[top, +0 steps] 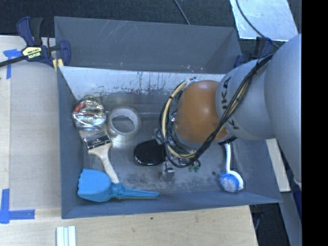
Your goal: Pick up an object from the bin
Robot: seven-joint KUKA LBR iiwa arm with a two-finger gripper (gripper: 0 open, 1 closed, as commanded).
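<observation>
My gripper (168,172) hangs low over the middle of the bin floor, mostly hidden under the arm's orange cover. Just left of it lies a flat black round disc (147,153), close to the gripper; whether they touch is hidden. A white-handled brush with a blue and white head (230,179) lies to the gripper's right, near the front right corner. A blue plastic scoop (101,186) with a long pointed handle rests along the front wall, to the gripper's lower left.
On the left half of the bin lie a crumpled silver foil ball (88,113), a clear tape roll (123,123) and a paintbrush with a cream handle (104,155). The arm and its cables cover the bin's right centre.
</observation>
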